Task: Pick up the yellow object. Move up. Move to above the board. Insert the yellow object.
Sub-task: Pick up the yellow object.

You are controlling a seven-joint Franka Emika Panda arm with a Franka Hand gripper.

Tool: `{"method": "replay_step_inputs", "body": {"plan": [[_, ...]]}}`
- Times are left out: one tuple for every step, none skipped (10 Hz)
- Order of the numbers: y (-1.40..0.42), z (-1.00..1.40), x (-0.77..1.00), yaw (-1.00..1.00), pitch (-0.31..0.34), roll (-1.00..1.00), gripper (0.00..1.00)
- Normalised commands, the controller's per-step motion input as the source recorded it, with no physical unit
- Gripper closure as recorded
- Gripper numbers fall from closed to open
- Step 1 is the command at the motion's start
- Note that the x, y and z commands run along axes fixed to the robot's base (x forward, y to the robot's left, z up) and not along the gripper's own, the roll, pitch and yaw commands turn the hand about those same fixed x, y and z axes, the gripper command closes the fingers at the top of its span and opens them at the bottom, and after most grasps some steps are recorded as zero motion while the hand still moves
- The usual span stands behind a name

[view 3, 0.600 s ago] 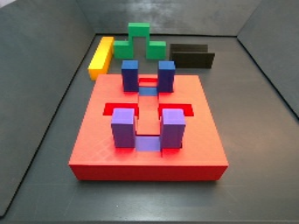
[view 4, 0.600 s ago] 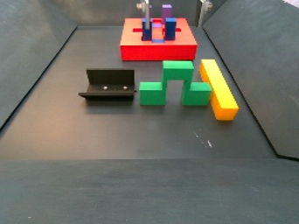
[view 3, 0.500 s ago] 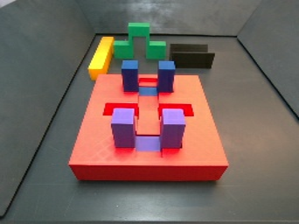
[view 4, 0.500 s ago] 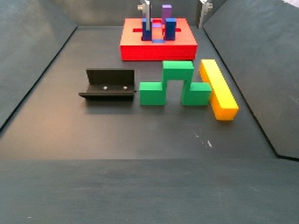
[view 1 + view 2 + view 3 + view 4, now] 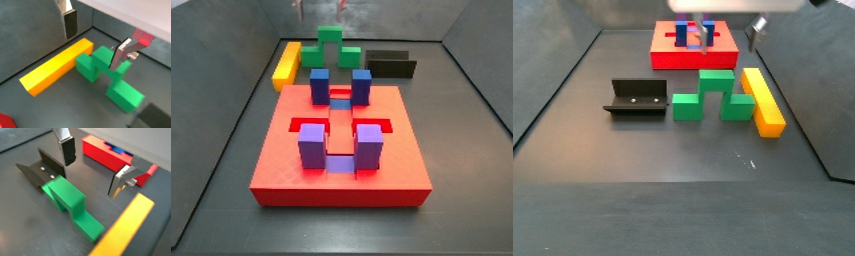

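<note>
The yellow object (image 5: 287, 62) is a long yellow-orange bar lying flat on the floor beyond the board, next to the green stepped block; it shows in both wrist views (image 5: 57, 67) (image 5: 127, 228) and in a side view (image 5: 762, 100). The board (image 5: 291, 160) is a big red slab bearing blue and purple blocks (image 5: 680, 58) (image 5: 103, 155). My gripper (image 5: 95, 42) (image 5: 93, 170) is open and empty. It hangs above the green block, beside the bar, touching nothing. It is a blur at the top edge of both side views (image 5: 723, 30) (image 5: 338, 12).
A green stepped block (image 5: 107, 77) (image 5: 73, 208) (image 5: 714, 95) lies right beside the yellow bar. The black fixture (image 5: 636, 98) (image 5: 40, 170) (image 5: 392, 63) stands on the green block's other side. Grey walls enclose the floor.
The gripper has come lower into both side views and shows blurred there. The bar, green block, fixture and board have not moved.
</note>
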Motion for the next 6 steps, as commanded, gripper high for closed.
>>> {"method": "replay_step_inputs", "body": {"plan": [[-0.22, -0.23, -0.82, -0.19, -0.219, 0.0, 0.0], [-0.47, -0.07, -0.69, -0.13, -0.241, 0.0, 0.0], [-0.11, -0.23, -0.29, -0.13, -0.187, 0.0, 0.0], [0.08, -0.2, -0.27, -0.16, -0.139, 0.0, 0.0], [0.15, -0.24, -0.34, -0.1, -0.14, 0.0, 0.0], [0.2, -0.34, -0.4, -0.01, -0.164, 0.0, 0.0]]}}
